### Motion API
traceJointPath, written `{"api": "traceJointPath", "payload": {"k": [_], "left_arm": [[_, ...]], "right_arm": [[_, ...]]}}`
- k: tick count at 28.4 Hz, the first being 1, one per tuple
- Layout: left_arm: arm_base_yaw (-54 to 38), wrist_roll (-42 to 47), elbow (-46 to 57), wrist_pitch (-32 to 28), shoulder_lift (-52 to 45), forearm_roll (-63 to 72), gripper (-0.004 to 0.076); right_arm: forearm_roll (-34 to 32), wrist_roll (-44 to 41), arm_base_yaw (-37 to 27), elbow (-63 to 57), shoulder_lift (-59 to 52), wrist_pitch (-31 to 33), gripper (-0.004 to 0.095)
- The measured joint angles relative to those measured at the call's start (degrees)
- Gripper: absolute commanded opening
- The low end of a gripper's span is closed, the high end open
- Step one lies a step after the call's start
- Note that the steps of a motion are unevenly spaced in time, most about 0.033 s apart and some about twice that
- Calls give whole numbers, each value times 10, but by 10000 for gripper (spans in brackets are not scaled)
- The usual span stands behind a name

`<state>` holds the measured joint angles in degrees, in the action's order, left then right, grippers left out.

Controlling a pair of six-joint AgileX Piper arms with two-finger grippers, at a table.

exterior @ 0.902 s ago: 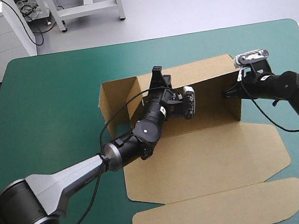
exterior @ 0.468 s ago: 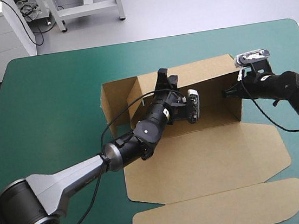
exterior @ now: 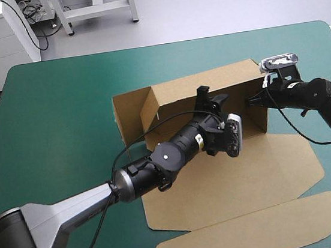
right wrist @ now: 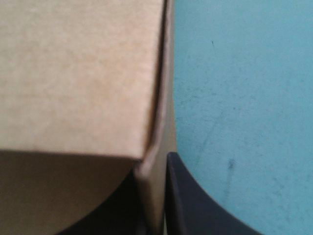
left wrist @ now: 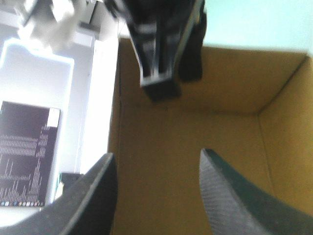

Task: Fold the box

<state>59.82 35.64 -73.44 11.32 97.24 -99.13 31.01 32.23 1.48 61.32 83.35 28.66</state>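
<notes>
A brown box [exterior: 220,178] lies near the middle of the teal-green table cover [exterior: 61,112]. Its far part is raised into an open tray with standing walls, while its lid panel and rounded flap lie flat toward the table's near edge. The left gripper [exterior: 212,96] reaches in over the tray, its black fingers spread apart and holding nothing, with the tray's inner corner ahead of it. The right gripper [exterior: 250,102] clamps the tray's right-hand wall, its fingers all but closed with the board between them, one inside the tray and one outside above the cover.
</notes>
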Motion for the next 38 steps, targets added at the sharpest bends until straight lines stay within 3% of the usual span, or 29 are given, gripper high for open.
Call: {"api": "traceJointPath", "payload": {"k": [4,6,8,12,16,21,27,33,38], "left_arm": [[35,24,0,-8,-27,0,253],[50,46,0,4,-44,0,154],[60,66,0,33,-60,0,1],[56,77,0,97,-93,2,-1],[17,91,-4,103,-127,5,-1],[-98,99,-42,116,-148,91,-1],[-256,83,-69,125,-155,245,-1],[-398,-53,-70,146,-174,486,-1],[-489,-235,-70,237,-177,702,-1]], "right_arm": [[2,-10,1,1,3,-2,2],[2,-13,1,1,3,-2,2],[2,-20,1,1,3,-3,2],[2,-28,1,2,3,-1,2],[2,-44,1,10,3,19,2],[-8,-87,2,55,5,106,2],[-67,-161,3,126,5,201,2],[-91,-192,7,170,29,295,2],[-110,-208,45,197,80,311,2]]}}
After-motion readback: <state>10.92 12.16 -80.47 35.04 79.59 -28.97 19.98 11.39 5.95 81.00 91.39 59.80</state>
